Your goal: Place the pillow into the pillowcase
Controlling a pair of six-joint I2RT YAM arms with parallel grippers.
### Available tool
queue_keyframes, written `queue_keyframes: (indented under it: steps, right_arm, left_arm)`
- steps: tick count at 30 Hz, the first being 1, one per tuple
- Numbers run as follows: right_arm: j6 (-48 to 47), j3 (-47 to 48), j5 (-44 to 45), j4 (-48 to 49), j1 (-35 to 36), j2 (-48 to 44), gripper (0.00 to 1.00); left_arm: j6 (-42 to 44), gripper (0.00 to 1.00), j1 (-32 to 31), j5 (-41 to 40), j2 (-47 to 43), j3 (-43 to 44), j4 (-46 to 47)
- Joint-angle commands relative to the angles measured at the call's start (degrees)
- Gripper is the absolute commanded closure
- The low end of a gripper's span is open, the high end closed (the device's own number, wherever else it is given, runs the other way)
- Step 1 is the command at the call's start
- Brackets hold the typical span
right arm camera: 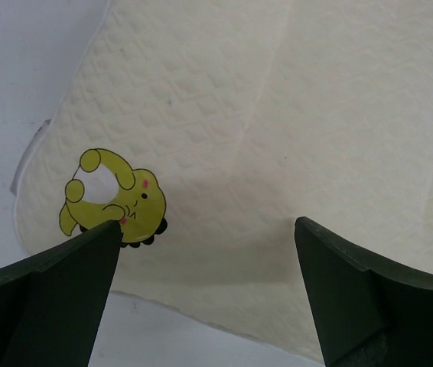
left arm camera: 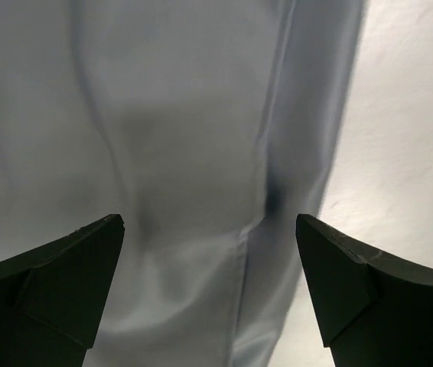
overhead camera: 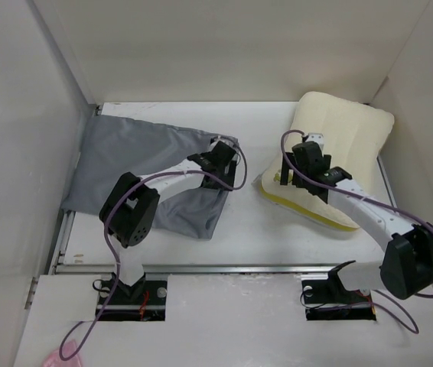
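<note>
While over the pillowcase (overhead camera: 125,153) at ten o'clock, holds left gripper (left arm camera: 209,222) wide. Holds right gripper (right arm camera: 207,223) wide above the pillow (overhead camera: 346,126) at two o'clock.

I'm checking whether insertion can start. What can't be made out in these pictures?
Mouth of the pillowcase: top view, left arm covers its right edge; left wrist view shows only close fabric and bare table.
Near edge of the pillow: top view, right arm crosses it.
Its outline: right wrist view, cut by frame edges.
</note>
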Motion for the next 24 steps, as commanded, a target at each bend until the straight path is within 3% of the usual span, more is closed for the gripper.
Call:
queue_keyframes:
  steps: [1, 8, 13, 22, 24]
  right_arm:
    - [2.42, 0.43, 2.00, 0.33, -1.68, -0.75, 0.00]
    - [2.42, -0.18, 2.00, -0.19, -3.53, -0.23, 0.00]
    - [2.95, -0.80, 2.00, -0.19, -3.53, -0.23, 0.00]
    - [3.48, -1.41, 2.00, -0.72, -3.53, 1.00, 0.00]
    - [3.48, -1.94, 2.00, -0.72, -3.53, 1.00, 0.00]
  left_arm:
    - [2.03, 0.06, -0.36, 2.99, -3.18, -4.26, -3.02]
    - [-0.60, 0.13, -3.25, 0.03, -2.48, -6.99, -6.00]
    - [-4.56, 0.28, -4.40, -6.74, -3.00, -8.14, -9.79]
    - [-7.64, 0.72, -1.85, -14.31, -0.46, -3.21, -13.04]
    - [-7.64, 0.90, -1.24, -14.84, -0.46, -1.55, -13.83]
